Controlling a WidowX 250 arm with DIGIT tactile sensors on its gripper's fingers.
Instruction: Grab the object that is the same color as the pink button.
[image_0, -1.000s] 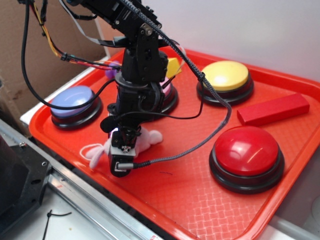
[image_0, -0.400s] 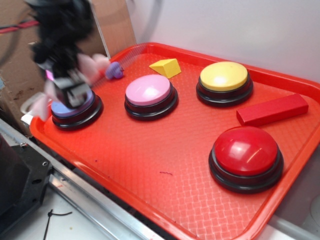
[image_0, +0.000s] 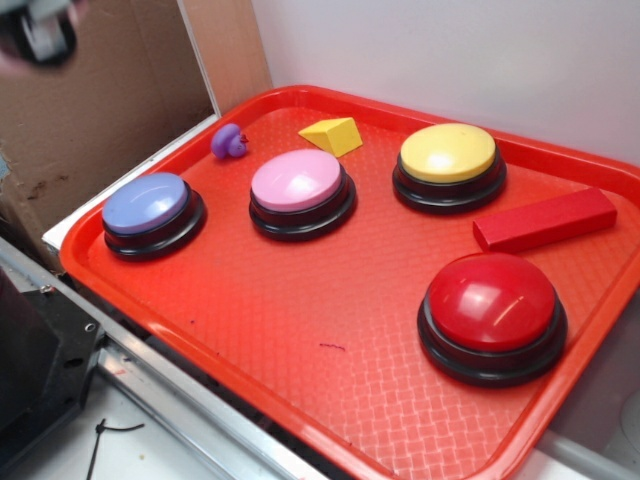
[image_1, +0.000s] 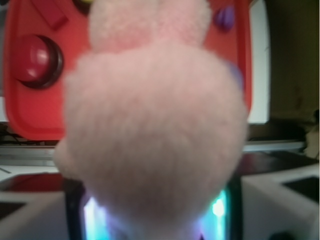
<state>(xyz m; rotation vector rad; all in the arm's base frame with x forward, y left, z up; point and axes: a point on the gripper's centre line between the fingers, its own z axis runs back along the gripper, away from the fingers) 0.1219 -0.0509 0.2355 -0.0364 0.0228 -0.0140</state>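
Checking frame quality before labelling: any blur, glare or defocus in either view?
Exterior: tray sharp, glare streaks on the red button, end effector a motion-blurred smear in the top-left corner. Wrist: pink plush bunny fills the lens, fully out of focus, tray behind soft too.

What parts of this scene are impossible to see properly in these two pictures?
- Gripper, exterior view: blurred and cut off by the top-left corner; its jaws cannot be made out.
- Pink plush bunny, wrist view: out of focus, fills the lens; its face cannot be read.
- Red tray, wrist view: mostly hidden behind the bunny.
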